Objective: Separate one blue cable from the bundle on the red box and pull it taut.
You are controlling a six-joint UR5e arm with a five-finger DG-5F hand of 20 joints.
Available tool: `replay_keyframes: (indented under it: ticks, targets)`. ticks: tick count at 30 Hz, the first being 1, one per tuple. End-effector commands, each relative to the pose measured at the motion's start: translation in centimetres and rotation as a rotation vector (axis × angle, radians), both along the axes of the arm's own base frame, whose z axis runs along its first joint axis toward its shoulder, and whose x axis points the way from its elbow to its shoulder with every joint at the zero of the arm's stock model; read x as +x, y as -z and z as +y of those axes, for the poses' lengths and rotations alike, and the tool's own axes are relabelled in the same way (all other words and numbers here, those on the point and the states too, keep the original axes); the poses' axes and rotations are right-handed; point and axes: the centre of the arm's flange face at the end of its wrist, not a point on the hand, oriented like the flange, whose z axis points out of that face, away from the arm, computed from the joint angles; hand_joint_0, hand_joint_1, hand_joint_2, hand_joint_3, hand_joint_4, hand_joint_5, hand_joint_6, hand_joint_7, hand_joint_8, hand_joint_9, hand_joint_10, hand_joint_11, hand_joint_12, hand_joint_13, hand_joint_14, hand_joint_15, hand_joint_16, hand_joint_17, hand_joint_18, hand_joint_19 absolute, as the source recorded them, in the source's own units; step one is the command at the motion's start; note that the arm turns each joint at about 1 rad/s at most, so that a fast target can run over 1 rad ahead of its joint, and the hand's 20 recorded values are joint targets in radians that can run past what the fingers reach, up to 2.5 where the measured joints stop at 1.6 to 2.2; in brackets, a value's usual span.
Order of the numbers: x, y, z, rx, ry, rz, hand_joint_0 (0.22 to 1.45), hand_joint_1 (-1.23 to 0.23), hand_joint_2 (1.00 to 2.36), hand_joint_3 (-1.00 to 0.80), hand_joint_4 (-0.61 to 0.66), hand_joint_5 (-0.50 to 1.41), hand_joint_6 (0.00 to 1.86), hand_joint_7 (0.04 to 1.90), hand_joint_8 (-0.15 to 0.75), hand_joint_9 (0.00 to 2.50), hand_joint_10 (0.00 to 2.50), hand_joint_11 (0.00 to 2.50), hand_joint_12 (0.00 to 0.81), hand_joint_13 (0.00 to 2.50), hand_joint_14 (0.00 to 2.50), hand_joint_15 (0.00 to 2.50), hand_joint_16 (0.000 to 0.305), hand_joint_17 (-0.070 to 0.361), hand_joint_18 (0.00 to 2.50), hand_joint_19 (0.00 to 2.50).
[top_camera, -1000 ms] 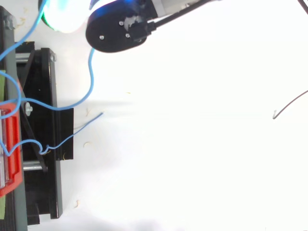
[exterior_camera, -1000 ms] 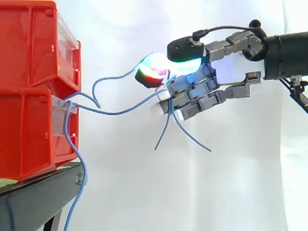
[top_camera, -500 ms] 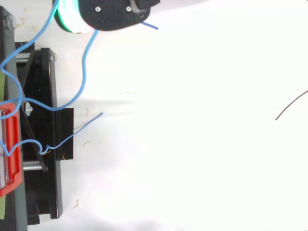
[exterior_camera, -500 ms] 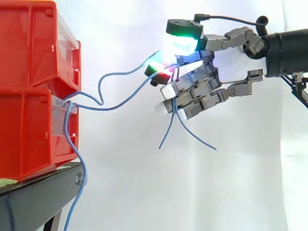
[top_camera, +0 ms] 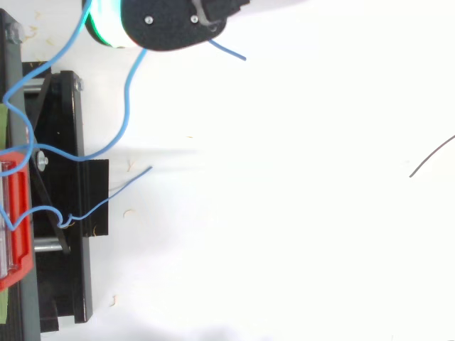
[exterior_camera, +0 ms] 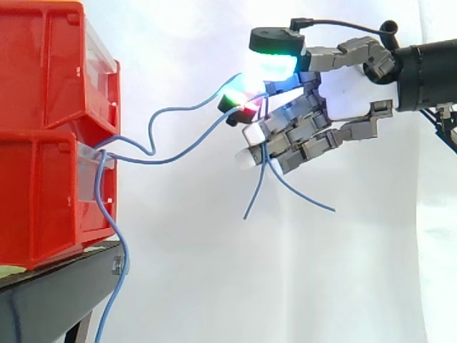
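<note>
Blue cables [top_camera: 126, 106] pinched in curled fingers of the hand [exterior_camera: 303, 130], right of the red bins [exterior_camera: 43, 136]; slack, wavy run between them, loose ends [exterior_camera: 255, 194] dangling under the hand

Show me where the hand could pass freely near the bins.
Free: well below the hand, right of the black stand; also above the blue cables, beside the upper red bin. Crowded: between bins and hand, where those cables span.

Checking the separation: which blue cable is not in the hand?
The hanging cable, which drops from the lower red bin past the black stand. The other cables run across into the curled fingers of the hand.
</note>
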Motion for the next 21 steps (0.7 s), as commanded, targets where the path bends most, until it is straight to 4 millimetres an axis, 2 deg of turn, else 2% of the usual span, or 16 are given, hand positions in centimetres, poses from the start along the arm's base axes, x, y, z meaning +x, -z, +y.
replay_keyframes:
  ticks: [1,6,8,9,15,21]
  targets:
    - [-0.1,-0.1,0.0,-0.001,0.001,0.004,0.62,-0.7,1.02,-0.25,0.04,-0.08,0.93,0.75,0.23,0.86,0.02,0.44,0.345,0.58,0.01,0.33,0.044,0.1,0.51,0.48]
    - [-0.3,0.2,-0.5,-0.001,0.01,0.018,0.62,-0.7,1.02,-0.25,0.04,-0.08,0.93,0.76,0.23,0.84,0.02,0.44,0.346,0.58,0.01,0.33,0.044,0.1,0.5,0.49]
    - [-0.8,1.6,-1.1,0.004,0.017,0.051,0.62,-0.7,1.01,-0.25,0.04,-0.08,0.93,0.75,0.231,0.84,0.01,0.43,0.347,0.58,0.01,0.33,0.044,0.099,0.5,0.5]
    - [-1.2,3.0,-1.3,0.006,0.02,0.077,0.62,-0.7,1.02,-0.25,0.04,-0.08,0.93,0.76,0.232,0.84,0.01,0.44,0.347,0.58,0.01,0.34,0.044,0.099,0.5,0.5]
    - [-1.5,5.7,-1.3,0.024,0.024,0.075,0.61,-0.7,1.02,-0.24,0.04,-0.08,0.93,0.75,0.23,0.84,0.01,0.44,0.347,0.57,0.01,0.33,0.044,0.1,0.49,0.5]
    - [-1.8,8.5,-1.4,0.212,0.053,0.025,0.61,-0.7,1.02,-0.25,0.05,-0.08,0.93,0.76,0.235,0.84,0.01,0.43,0.348,0.57,0.01,0.33,0.045,0.1,0.49,0.51]
